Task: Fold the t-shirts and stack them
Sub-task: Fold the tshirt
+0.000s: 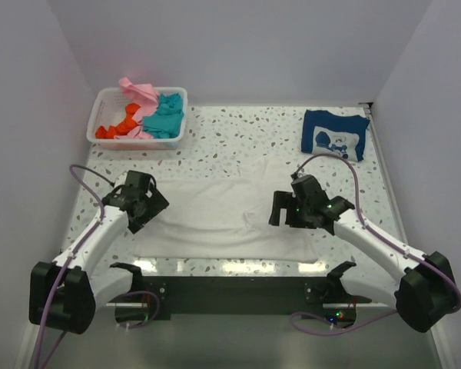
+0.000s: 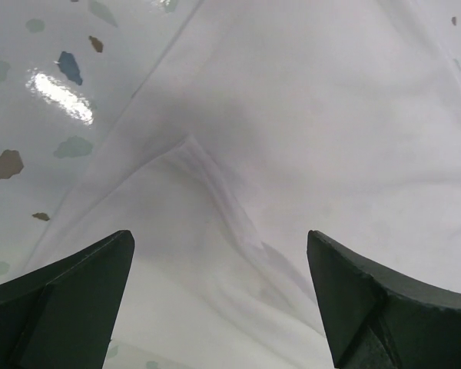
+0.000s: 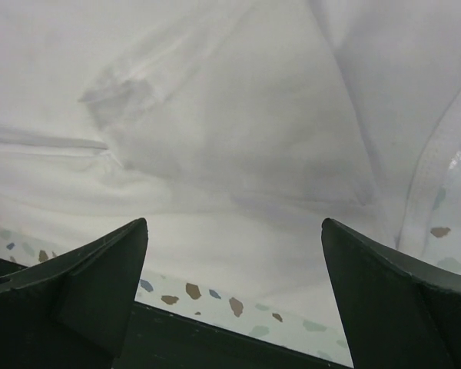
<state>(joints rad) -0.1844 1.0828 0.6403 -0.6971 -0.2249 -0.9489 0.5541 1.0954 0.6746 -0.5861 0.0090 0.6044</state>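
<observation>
A plain white t-shirt [image 1: 215, 215] lies spread flat on the speckled table, in front of both arms. My left gripper [image 1: 147, 206] is open over the shirt's left edge; the left wrist view shows a fold ridge of white cloth [image 2: 215, 184] between the spread jaws. My right gripper [image 1: 280, 209] is open over the shirt's right part; the right wrist view shows white cloth [image 3: 230, 154] and the table's near edge. A folded navy t-shirt with a white cartoon print [image 1: 334, 134] lies at the back right. Pink [image 1: 138, 91], teal [image 1: 166, 117] and orange [image 1: 117, 127] shirts sit in the basket.
A white slotted plastic basket [image 1: 98, 115] stands at the back left. A black strip [image 1: 230, 286] runs along the table's near edge between the arm bases. White walls close in the table on three sides.
</observation>
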